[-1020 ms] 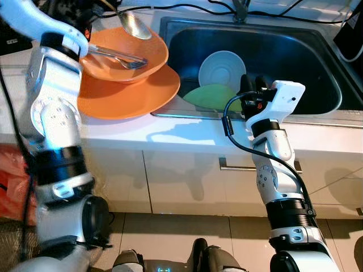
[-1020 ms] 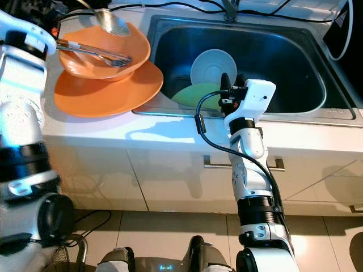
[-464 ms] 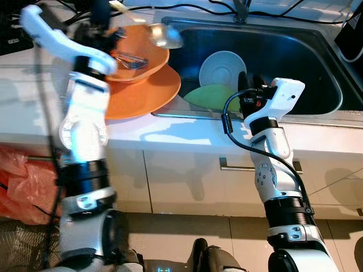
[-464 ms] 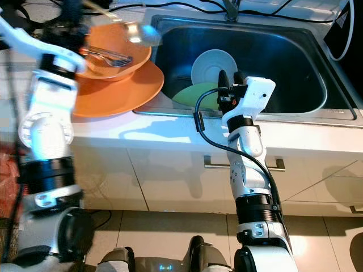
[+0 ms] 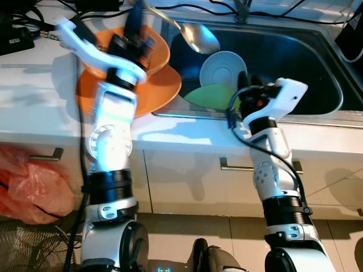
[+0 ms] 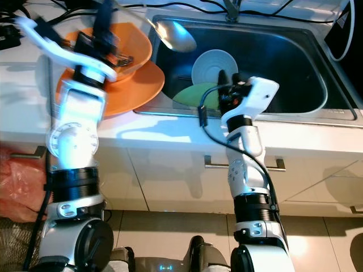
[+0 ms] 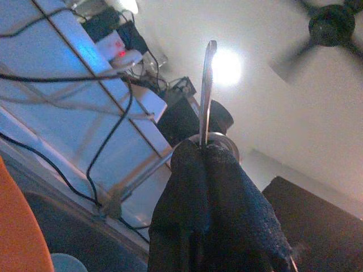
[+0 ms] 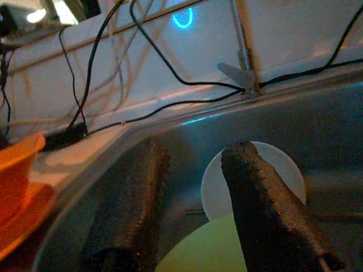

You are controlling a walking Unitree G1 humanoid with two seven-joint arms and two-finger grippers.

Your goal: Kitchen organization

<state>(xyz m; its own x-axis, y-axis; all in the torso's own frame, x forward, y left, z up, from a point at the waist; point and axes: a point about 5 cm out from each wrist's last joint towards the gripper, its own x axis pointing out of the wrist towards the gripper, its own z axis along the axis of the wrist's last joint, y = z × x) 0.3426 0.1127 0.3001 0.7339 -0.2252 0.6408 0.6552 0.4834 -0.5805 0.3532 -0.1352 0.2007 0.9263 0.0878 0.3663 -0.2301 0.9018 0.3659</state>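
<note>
My left gripper [image 5: 135, 25] is raised over the orange bowl [image 5: 156, 54] and is shut on the handle of a large metal spoon [image 5: 198, 38]. The spoon's bowl hangs over the left end of the sink [image 5: 295, 51]. In the left wrist view the handle [image 7: 207, 85] sticks up from between the closed fingers. The orange bowl holds a fork [image 6: 122, 56] and sits on an orange plate [image 5: 167, 90]. A white bowl [image 5: 224, 68] and a green plate [image 5: 212, 96] lie in the sink. My right gripper [image 8: 195, 150] hovers open at the sink's front edge, pointing at them.
A faucet [image 5: 241, 8] stands behind the sink, and black cables [image 8: 170, 62] run along the back wall. A red bag [image 5: 28, 187] hangs by the cabinet at lower left. Drawer handles [image 5: 235, 167] line the cabinet front below the white counter [image 5: 34, 113].
My left arm has swung right, carrying the spoon from above the orange bowl to over the sink's left end. The right arm has barely moved.
</note>
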